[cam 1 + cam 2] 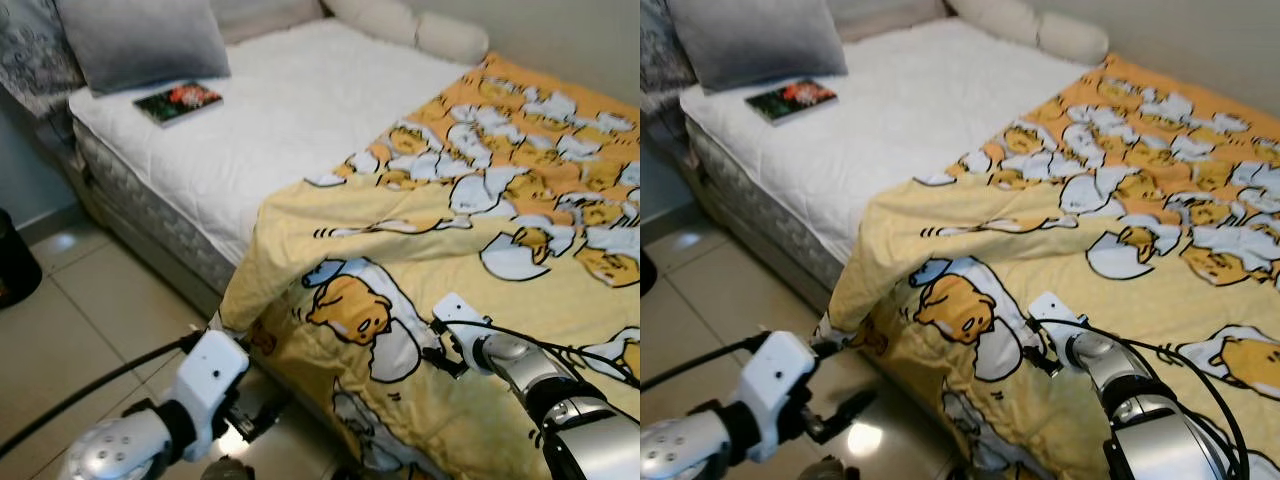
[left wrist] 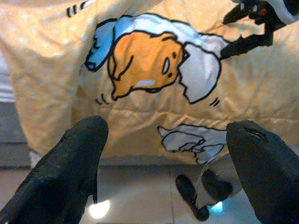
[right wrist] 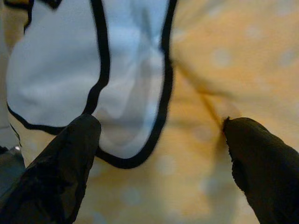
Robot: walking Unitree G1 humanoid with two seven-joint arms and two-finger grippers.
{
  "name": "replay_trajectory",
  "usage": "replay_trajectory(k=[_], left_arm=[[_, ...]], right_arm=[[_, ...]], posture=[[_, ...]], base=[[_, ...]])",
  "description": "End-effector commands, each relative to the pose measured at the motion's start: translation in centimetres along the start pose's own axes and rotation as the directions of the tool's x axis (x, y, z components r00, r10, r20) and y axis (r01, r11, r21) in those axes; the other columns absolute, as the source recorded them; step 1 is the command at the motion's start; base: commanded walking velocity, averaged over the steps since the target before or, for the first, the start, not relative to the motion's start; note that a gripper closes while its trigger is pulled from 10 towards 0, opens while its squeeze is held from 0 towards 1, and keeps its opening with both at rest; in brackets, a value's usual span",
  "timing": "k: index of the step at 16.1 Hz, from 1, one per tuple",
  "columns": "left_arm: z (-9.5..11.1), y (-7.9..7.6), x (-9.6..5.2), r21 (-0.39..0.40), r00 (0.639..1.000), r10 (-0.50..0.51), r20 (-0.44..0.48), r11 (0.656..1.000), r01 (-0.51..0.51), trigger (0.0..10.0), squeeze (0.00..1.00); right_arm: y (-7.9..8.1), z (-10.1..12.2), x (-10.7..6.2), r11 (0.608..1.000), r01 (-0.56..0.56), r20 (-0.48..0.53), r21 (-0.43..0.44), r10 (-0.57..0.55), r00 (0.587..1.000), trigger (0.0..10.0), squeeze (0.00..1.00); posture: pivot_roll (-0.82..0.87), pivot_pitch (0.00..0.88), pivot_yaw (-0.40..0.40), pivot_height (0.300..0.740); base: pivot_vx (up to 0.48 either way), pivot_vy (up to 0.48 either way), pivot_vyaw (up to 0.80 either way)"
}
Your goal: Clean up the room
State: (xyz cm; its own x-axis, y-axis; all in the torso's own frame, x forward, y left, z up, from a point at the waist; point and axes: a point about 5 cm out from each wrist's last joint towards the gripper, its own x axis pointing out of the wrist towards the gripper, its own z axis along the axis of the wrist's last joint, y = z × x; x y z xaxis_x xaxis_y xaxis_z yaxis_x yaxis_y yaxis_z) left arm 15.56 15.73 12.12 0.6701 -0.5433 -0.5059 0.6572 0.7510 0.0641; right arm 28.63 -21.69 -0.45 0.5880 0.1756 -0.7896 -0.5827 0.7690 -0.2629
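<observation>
I had both grippers down at the yellow cartoon-print blanket (image 1: 470, 260), which lay rumpled across the foot half of the mattress (image 1: 290, 110) with one corner drooping over the bed's side toward the tiled floor (image 1: 90, 320). My right gripper (image 3: 161, 140) was spread wide with its fingers right against the cloth, straddling a white egg-shell patch and a small crease; my left gripper (image 2: 163, 154) was also spread, hanging higher, near the drooping edge but apart from it. To straighten this blanket well, I judged I should close the right fingers on that crease to catch a real fold rather than skim the surface, bring the left to the hanging hem, and pull with both evenly so the print did not bunch. The head views gave me what the wrists could not: the book (image 1: 178, 103) lying near the grey pillow (image 1: 145, 40), and how much bare mattress remained. The left wrist view alone showed the hem's underside, a dark object on the floor below it that I could not identify, and my right fingers (image 2: 243, 44) from outside, plainly apart.
</observation>
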Motion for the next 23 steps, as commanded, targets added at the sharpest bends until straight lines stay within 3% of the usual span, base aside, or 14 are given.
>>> replay_trajectory(k=[1, 2, 3, 5, 10, 16, 23], left_arm=[[0.3, 0.0, -0.5, 0.007, 1.0, -0.001, 0.002, 1.0, 0.001, 10.0, 0.0], [0.4, 0.1, -0.8, 0.014, 1.0, -0.004, 0.003, 1.0, 0.004, 10.0, 0.0], [0.6, 0.1, -0.8, 0.018, 1.0, -0.009, 0.001, 1.0, 0.009, 10.0, 0.0], [0.7, -0.1, -1.1, 0.023, 1.0, -0.016, -0.008, 1.0, 0.016, 10.0, 0.0], [0.7, -0.5, -1.3, 0.017, 1.0, -0.015, -0.014, 1.0, 0.015, 10.0, 0.0], [0.8, -1.2, -1.1, 0.02, 0.999, -0.027, -0.017, 0.999, 0.027, 10.0, 0.0], [0.6, -1.3, -1.0, 0.013, 1.0, -0.014, -0.02, 1.0, 0.014, 10.0, 0.0]], right_arm=[[-0.2, 0.1, 0.0, 1.0, 0.016, -0.014, -0.026, -0.017, 1.0, 9.8, 0.0], [-0.2, 0.0, 0.0, 0.999, 0.023, -0.023, -0.039, -0.024, 0.999, 7.3, 0.0], [-0.1, -0.2, 0.1, 0.999, 0.026, -0.027, -0.023, -0.027, 0.999, 3.0, 0.0], [0.1, -0.6, 0.1, 0.999, 0.033, -0.038, -0.025, -0.034, 0.999, 0.0, 0.0], [-0.4, 0.0, 0.0, 0.997, 0.066, -0.015, -0.03, -0.066, 0.998, 0.0, 0.0], [-1.0, 0.3, -0.4, 0.999, 0.029, 0.027, -0.018, -0.029, 0.999, 0.0, 0.0], [-2.3, 0.7, -1.1, 0.999, 0.019, 0.097, 0.042, -0.023, 0.995, 0.0, 0.0]], posture=[[0.16, 0.164, -0.104, 0.74], [0.16, 0.177, -0.103, 0.74], [0.16, 0.183, -0.104, 0.74], [0.17, 0.186, -0.108, 0.74], [0.17, 0.192, -0.127, 0.74], [0.14, 0.212, -0.164, 0.74], [0.13, 0.21, -0.186, 0.74]], base=[[0.0, 0.0, 0.0], [0.0, 0.0, 0.0], [0.0, 0.0, 0.0], [0.0, 0.0, 0.0], [0.0, 0.0, 0.0], [0.0, 0.0, 0.0], [0.0, 0.0, 0.0]])
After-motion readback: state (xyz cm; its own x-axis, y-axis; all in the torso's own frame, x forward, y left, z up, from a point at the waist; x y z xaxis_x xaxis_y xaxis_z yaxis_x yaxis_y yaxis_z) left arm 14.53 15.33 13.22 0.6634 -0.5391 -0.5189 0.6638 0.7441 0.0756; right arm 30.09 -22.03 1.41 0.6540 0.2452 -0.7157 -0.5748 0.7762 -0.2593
